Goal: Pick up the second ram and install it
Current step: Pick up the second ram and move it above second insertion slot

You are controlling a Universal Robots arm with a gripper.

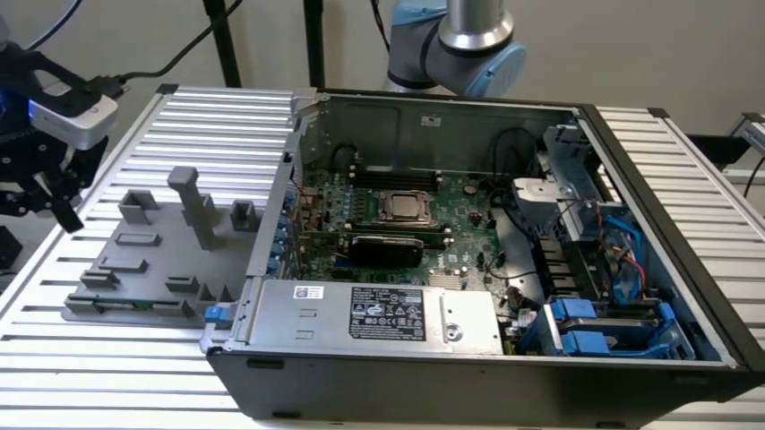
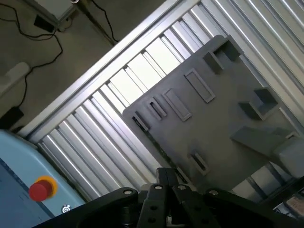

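Note:
A thin dark strip with a hint of green, apparently the second ram (image 1: 129, 305), lies in the front edge slot of the grey fixture plate (image 1: 156, 264). The wrist view shows that strip (image 2: 159, 149) along the plate's edge (image 2: 223, 118). My gripper (image 1: 63, 213) hangs above the slatted table at the exterior view's far left, beside and higher than the plate. Its black fingers (image 2: 164, 183) are pressed together with nothing between them. It is well apart from the strip.
An open black computer case (image 1: 478, 376) fills the exterior view's right, with the motherboard (image 1: 460, 260), CPU socket (image 1: 404, 208) and long black slots (image 1: 389, 168) inside. Grey posts (image 1: 192, 206) rise from the fixture. A red button (image 2: 40, 190) sits on a blue box off the table.

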